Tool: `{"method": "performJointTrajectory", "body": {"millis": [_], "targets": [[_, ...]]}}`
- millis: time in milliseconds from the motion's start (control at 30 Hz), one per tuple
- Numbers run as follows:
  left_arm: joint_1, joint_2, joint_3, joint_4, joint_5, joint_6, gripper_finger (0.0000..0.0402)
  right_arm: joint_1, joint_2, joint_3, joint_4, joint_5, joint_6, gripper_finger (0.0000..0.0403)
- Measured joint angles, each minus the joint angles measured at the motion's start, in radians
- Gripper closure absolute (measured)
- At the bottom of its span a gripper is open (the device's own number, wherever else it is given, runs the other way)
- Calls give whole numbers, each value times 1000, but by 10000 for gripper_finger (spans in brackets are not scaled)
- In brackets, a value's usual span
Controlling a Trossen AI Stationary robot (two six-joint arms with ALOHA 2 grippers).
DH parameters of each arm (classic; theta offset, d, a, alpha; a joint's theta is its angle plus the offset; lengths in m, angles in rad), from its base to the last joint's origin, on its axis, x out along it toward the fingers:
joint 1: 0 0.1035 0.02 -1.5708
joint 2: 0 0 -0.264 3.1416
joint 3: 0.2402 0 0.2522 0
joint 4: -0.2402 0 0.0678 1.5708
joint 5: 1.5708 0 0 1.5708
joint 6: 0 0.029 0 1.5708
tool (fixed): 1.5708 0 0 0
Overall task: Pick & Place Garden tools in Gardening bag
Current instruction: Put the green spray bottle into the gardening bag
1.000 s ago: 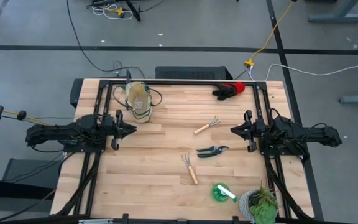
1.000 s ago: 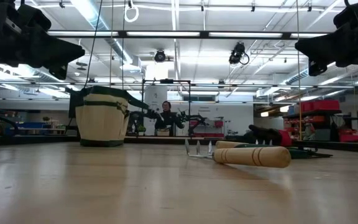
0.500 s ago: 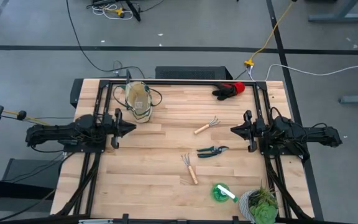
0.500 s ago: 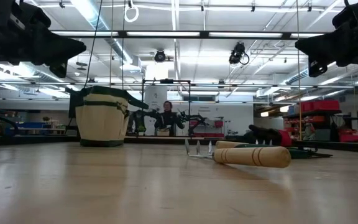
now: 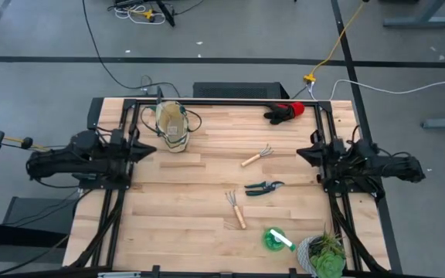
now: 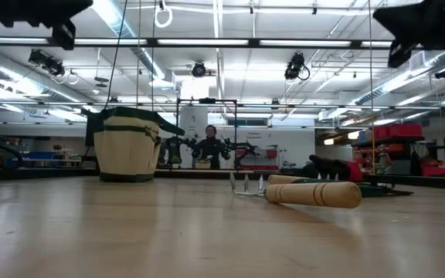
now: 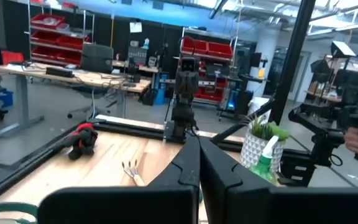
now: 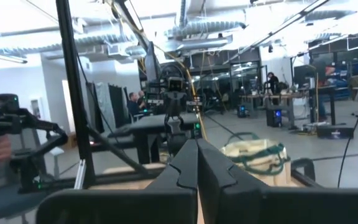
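Wooden tabletop (image 5: 191,208) is carrying all the tools w/ gardening bag (image 5: 171,124) far-left, and I'm holding my right gripper (image 5: 302,153) pinched shut & empty nearest the rake (image 5: 256,155), handle angling away; left gripper (image 5: 150,149) likewise shut, empty, beside bag.

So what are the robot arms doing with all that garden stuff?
Nothing is being handled at this moment. The left tool and the right tool are both shut and empty, one at each side of the table. The two rakes, the shears, the green piece and the gloves all lie out on the wood, outside the gardening bag.
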Motion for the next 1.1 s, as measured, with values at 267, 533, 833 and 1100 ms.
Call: {"method": "performJointTrajectory", "body": {"millis": [267,533,833,1100], "targets": [[0,131,135,-13,0,11,400,0,49,168,-114,17,25,402],[2,238,252,-57,-9,10,400,0,168,345,-225,33,14,403],[2,339,384,-107,-10,17,401,0,316,510,-268,15,-9,403],[2,396,472,-130,0,-1,401,0,423,615,-268,-10,-4,403]]}}
